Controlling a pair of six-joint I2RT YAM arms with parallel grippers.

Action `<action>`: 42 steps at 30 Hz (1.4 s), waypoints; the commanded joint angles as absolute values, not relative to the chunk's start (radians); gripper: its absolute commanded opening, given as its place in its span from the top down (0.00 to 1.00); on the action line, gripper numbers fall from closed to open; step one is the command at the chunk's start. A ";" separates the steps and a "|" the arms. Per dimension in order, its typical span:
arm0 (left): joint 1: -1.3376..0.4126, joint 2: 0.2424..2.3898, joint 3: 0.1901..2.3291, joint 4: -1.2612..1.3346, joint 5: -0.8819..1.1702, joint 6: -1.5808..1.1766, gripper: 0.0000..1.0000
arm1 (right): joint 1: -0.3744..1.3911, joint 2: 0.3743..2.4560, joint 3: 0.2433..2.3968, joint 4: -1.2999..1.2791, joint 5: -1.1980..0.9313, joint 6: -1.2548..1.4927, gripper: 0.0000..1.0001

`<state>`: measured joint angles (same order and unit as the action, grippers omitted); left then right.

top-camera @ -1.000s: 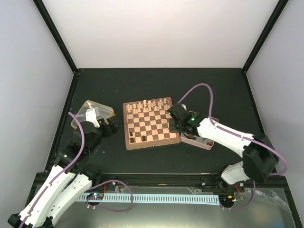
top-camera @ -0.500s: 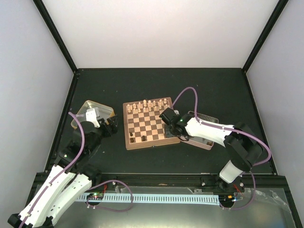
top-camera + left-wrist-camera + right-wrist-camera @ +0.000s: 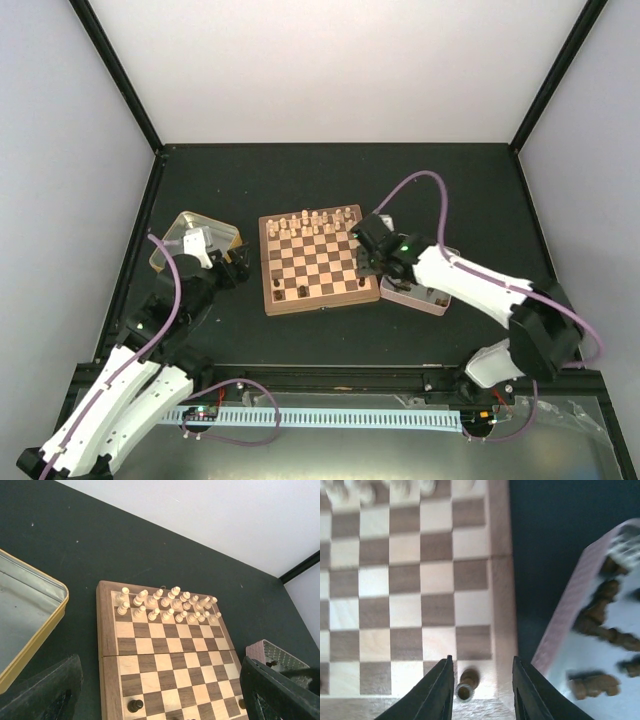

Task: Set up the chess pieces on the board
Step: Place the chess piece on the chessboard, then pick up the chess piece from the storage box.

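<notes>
From above, the board (image 3: 318, 262) lies in the middle of the dark bench (image 3: 300, 180). Cream pieces (image 3: 315, 222) fill its two upper rows, and a few dark pieces (image 3: 303, 291) stand near its lower edge. A yellow-rimmed tin (image 3: 190, 217) sits at the board's upper left, its lower part covered by the left gripper (image 3: 232, 268). A pink-rimmed tray (image 3: 410, 298) sits just right of the board, mostly hidden under the right arm. The right gripper (image 3: 366, 262) hangs over the board's right edge, too small here to show how its jaws stand.

From the left wrist, the tin (image 3: 50, 587) is cut off at the left edge, and the part in view shows bare metal. The cream pieces (image 3: 167, 605) stand in two rows at the board's (image 3: 165, 652) upper end. A corner of the tray (image 3: 280, 655) shows at right. The left gripper (image 3: 160, 680) is wide apart with nothing in it.

From the right wrist, the tray (image 3: 570, 610) fills the right side and holds a blurred heap of dark pieces (image 3: 600, 625) that cannot be counted. The right gripper (image 3: 482, 670) is apart over the board's (image 3: 410, 585) lower right corner. One dark piece (image 3: 466, 686) stands there between its fingers, clear of one of them. Whether it touches the other finger I cannot tell.
</notes>
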<state>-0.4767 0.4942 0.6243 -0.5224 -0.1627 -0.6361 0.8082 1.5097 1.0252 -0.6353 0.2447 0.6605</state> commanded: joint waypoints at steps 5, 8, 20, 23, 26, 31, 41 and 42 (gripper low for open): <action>-0.468 0.513 0.633 -0.492 -0.121 -0.606 0.12 | 0.570 1.304 0.865 -0.597 0.319 0.689 0.67; -0.468 0.519 0.634 -0.482 -0.110 -0.605 0.12 | 0.478 1.307 0.824 -0.576 0.269 0.654 0.67; -0.468 0.564 0.641 -0.453 -0.064 -0.605 0.13 | 0.382 1.509 0.868 -0.408 0.270 0.581 0.68; -0.468 0.565 0.644 -0.457 -0.066 -0.603 0.13 | 0.380 1.559 0.898 -0.407 0.293 0.582 0.69; -0.468 0.565 0.644 -0.460 -0.067 -0.603 0.13 | 0.380 1.594 0.904 -0.403 0.318 0.588 0.73; -0.467 0.567 0.644 -0.460 -0.067 -0.601 0.13 | 0.379 1.638 0.914 -0.387 0.330 0.577 0.81; -0.468 0.560 0.645 -0.471 -0.070 -0.596 0.13 | 0.379 1.634 0.918 -0.406 0.358 0.563 0.97; -0.468 0.560 0.644 -0.471 -0.071 -0.595 0.13 | 0.380 1.617 0.917 -0.412 0.357 0.558 0.98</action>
